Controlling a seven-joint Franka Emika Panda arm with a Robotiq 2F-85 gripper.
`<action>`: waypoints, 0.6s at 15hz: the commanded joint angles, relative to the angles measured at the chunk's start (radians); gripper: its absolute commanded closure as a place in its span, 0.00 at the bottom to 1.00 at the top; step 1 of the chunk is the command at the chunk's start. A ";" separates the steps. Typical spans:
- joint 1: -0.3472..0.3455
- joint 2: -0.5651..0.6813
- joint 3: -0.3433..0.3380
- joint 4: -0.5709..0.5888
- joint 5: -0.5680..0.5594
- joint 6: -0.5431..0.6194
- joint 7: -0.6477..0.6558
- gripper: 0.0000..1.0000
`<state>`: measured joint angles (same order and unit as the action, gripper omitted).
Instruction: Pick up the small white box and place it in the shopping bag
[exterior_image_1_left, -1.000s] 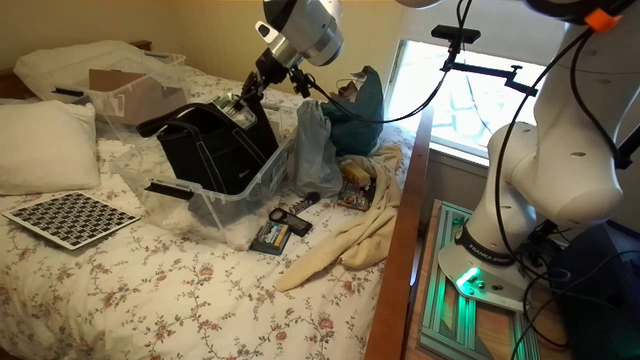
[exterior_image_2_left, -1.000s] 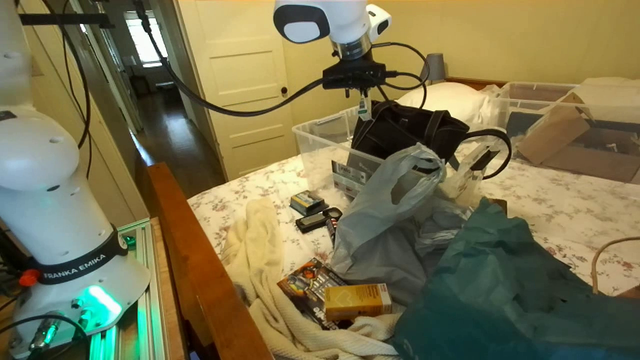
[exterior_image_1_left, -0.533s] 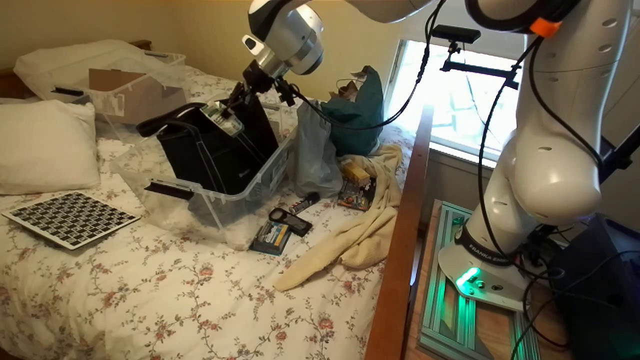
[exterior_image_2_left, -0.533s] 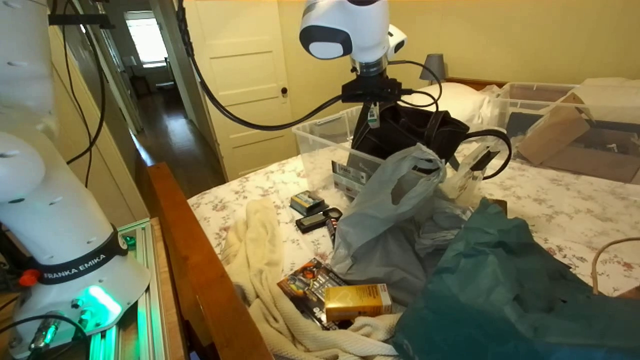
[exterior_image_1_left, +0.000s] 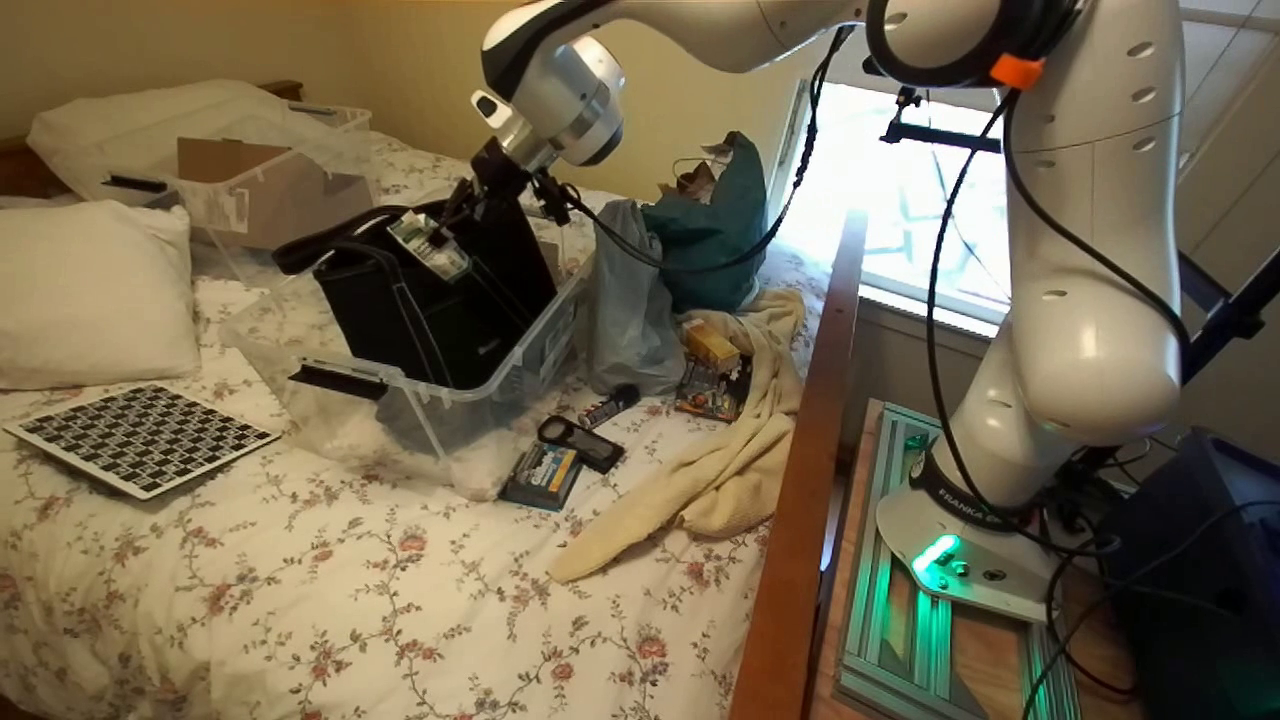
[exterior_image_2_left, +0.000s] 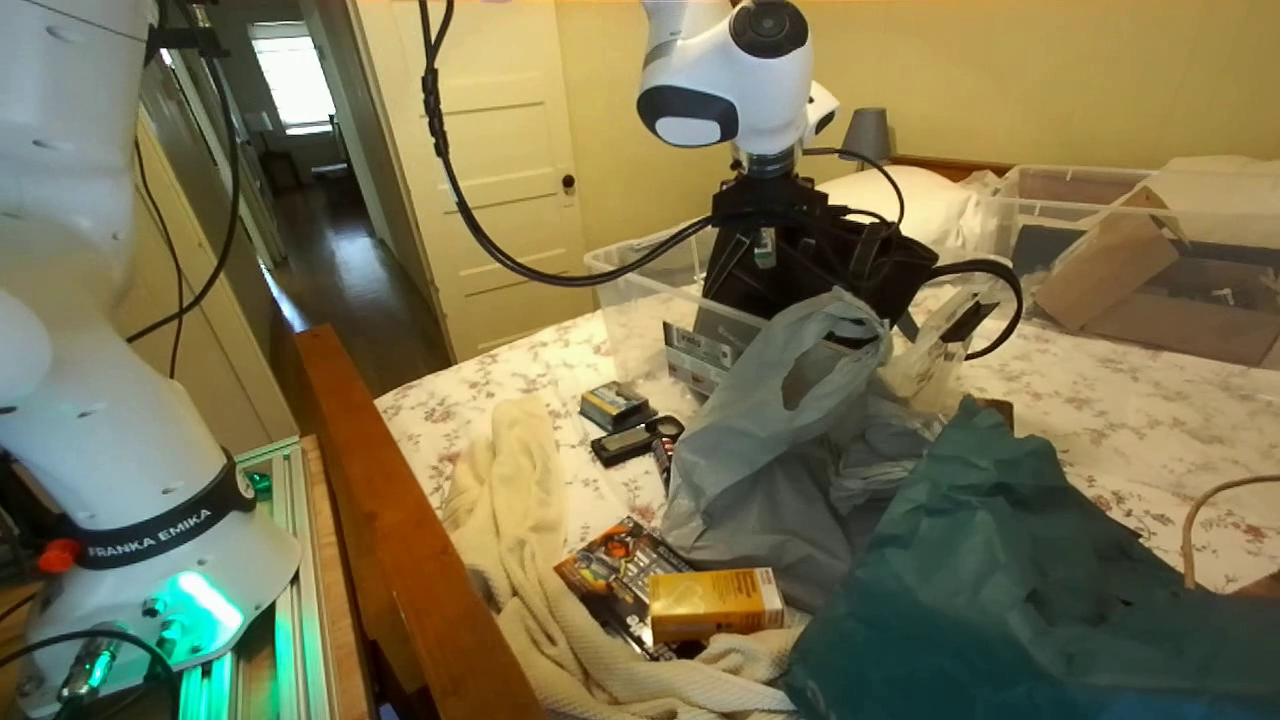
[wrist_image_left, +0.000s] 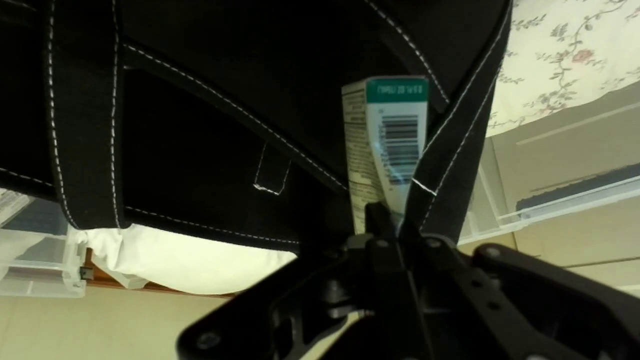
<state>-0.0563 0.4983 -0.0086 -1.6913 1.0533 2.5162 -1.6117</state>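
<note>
Jaws pinching the white box (wrist_image_left: 387, 145) have sunk toward the shopping bag (exterior_image_1_left: 430, 312).

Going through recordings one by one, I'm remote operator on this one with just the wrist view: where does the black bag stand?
Observer: The black bag stands inside a clear bin on the bed.
Operator: What is beside that bin?
Observer: A grey plastic bag, seen in both exterior views.
Operator: Is another box lying outside the bin?
Observer: Yes, in an exterior view a yellow box lies by a cream cloth.
</note>
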 joint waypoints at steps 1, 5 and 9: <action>-0.034 0.078 0.037 0.094 -0.034 -0.025 0.021 0.99; -0.048 0.124 0.052 0.139 -0.042 -0.029 0.026 0.99; -0.048 0.166 0.043 0.179 -0.104 -0.063 0.080 0.99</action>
<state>-0.0897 0.6157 0.0265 -1.5791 1.0216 2.5002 -1.5953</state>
